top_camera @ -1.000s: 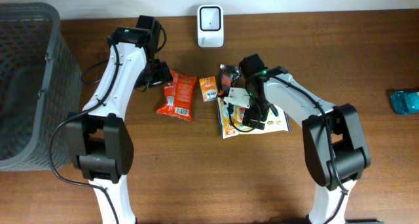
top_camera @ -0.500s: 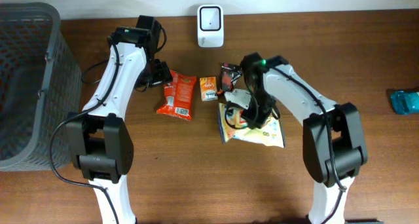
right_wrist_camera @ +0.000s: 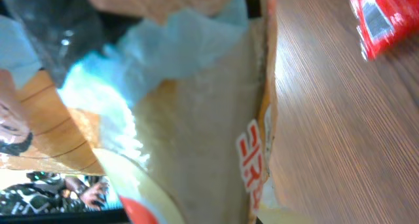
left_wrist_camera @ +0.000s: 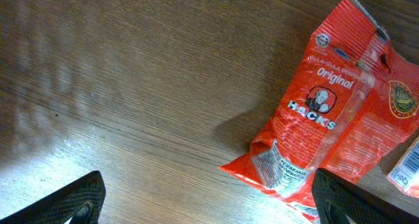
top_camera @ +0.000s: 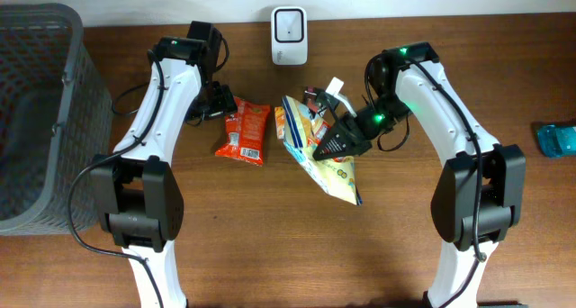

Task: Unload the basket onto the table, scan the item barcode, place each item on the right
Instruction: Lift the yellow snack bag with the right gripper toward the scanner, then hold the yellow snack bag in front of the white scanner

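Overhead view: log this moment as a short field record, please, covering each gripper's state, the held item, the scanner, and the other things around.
left gripper: open, empty, beside the top end of the red Hacks candy bag
right gripper: shut on the yellow snack bag
yellow snack bag: tilted, mid-table, nearer than the scanner; no barcode discernible
scanner: white, at the table's far edge
red Hacks candy bag: flat on the table
basket: dark mesh, far left
blue item: right edge, cut off, kind unclear
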`<state>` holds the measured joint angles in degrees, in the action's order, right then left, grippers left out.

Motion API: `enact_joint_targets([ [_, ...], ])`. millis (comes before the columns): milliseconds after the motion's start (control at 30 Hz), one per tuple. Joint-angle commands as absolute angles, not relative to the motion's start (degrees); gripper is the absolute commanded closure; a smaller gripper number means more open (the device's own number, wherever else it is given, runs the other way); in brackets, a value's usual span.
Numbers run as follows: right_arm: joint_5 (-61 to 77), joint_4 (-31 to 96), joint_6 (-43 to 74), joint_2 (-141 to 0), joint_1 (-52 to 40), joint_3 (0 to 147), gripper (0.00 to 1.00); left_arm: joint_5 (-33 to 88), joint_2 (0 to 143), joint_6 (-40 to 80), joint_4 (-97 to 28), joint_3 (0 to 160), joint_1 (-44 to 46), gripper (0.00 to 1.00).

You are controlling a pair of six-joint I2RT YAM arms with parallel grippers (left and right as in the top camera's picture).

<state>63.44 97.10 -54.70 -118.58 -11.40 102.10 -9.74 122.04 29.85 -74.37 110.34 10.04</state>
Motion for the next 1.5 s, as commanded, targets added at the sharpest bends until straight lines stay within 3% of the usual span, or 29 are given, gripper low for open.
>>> enact_joint_targets([
  [0, 74.06, 97.36, -56.53, -118.13, -11.60, 101.91, 0.96, -10.52, 121.05, 30.37, -74.43, 109.91, 9.96, 0.01],
  [700, 77.58, 97.06, -55.27, -118.13, -11.60, 101.91, 0.96, -10.52, 121.05, 30.37, -74.46, 109.91, 9.96, 0.01],
  [933, 77.41, 88.95, -53.43, -118.13, -11.53, 101.91, 0.96, -10.50, 121.05, 30.37, -74.46, 109.91, 9.96, 0.01],
  [1000, 77.36, 82.87, -46.63, -118.13, -11.53, 101.91, 0.96, -10.52, 121.05, 30.37, -74.43, 109.91, 9.96, 0.01],
  [1100, 71.94, 68.10, -26.20, -118.13, -11.55, 101.91, 0.96, -10.52, 121.05, 30.37, -74.43, 109.91, 9.96, 0.01],
  [1267, 30.61, 45.84, 15.53, -118.13, -11.70, 101.91, 0.96, -10.50, 121.05, 30.37, -74.43, 109.91, 9.96, 0.01],
  [1467, 19.03, 27.44, 27.86, -118.13, -11.77, 101.91, 0.96, -10.52, 121.05, 30.37, -74.43, 109.91, 9.93, 0.01],
])
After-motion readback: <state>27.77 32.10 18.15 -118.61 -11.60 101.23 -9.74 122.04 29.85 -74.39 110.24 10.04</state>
